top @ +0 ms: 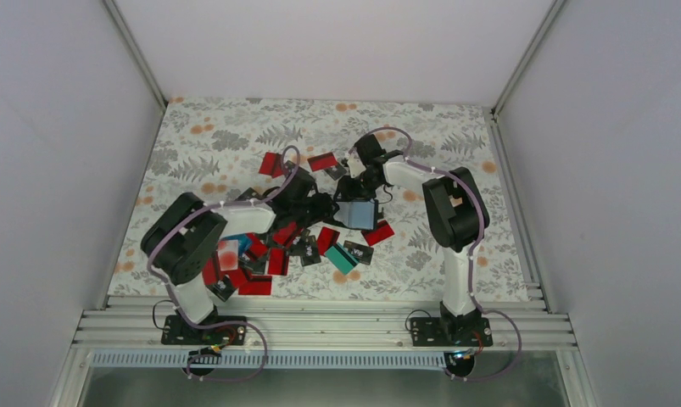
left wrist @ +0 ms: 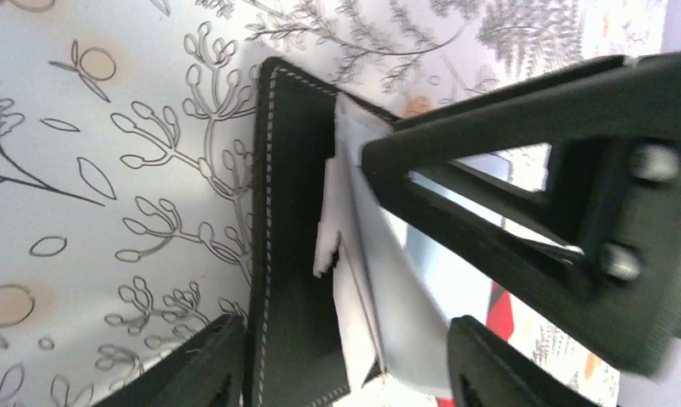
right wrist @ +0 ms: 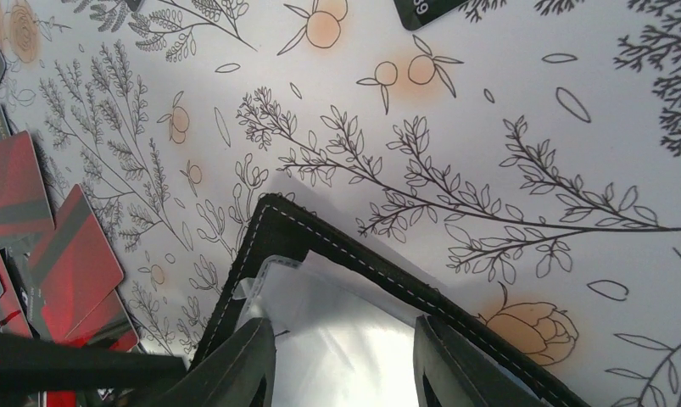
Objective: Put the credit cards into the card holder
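The card holder (top: 359, 215) lies open mid-table, a black stitched cover (left wrist: 290, 254) with clear plastic sleeves (right wrist: 354, 331) fanned up from it. My left gripper (top: 324, 208) reaches it from the left. It is open (left wrist: 345, 373), and its fingertips straddle the cover and sleeves without touching them. My right gripper (top: 364, 197) comes from behind and is also open (right wrist: 345, 365), with both fingertips over the top sleeve. The credit cards lie scattered, among them red ones (top: 323, 160) (right wrist: 74, 263), a teal one (top: 341, 257) and black ones (top: 359, 252). Neither gripper holds a card.
Most cards are heaped under and beside the left arm (top: 252, 263). A black card (right wrist: 430, 10) lies farther back on the floral cloth (top: 455, 136). White walls close in the table on three sides.
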Available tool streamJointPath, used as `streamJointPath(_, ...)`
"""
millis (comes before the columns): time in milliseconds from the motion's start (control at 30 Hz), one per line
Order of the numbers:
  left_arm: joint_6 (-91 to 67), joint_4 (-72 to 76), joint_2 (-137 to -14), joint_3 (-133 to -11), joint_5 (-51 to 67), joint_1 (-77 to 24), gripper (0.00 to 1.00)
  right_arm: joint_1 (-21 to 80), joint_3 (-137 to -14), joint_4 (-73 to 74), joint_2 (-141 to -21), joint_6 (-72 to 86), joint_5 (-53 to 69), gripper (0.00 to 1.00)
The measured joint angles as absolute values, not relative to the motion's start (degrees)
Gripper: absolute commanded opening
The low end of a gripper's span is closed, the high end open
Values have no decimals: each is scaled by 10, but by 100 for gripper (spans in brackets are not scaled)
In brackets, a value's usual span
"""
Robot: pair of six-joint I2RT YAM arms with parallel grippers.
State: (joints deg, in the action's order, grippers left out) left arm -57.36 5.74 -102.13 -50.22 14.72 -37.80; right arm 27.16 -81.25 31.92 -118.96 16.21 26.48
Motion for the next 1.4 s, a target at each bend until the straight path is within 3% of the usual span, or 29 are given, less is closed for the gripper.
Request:
streamJointPath(200, -547, 7, -945, -490, 102, -391, 81, 272, -813, 319, -1190, 162, 263, 44)
streamJointPath(300, -527, -27, -916, -490, 72, -402, 84, 272, -813, 319, -1190, 162, 263, 44)
streamJointPath(833, -472, -210, -821, -492, -66, -485, 84, 273, -811, 359, -1158, 159, 231, 45)
streamJointPath(1400, -582, -432, -635, -348, -140, -456, 84, 311, -761, 356, -1025, 167, 252, 44)
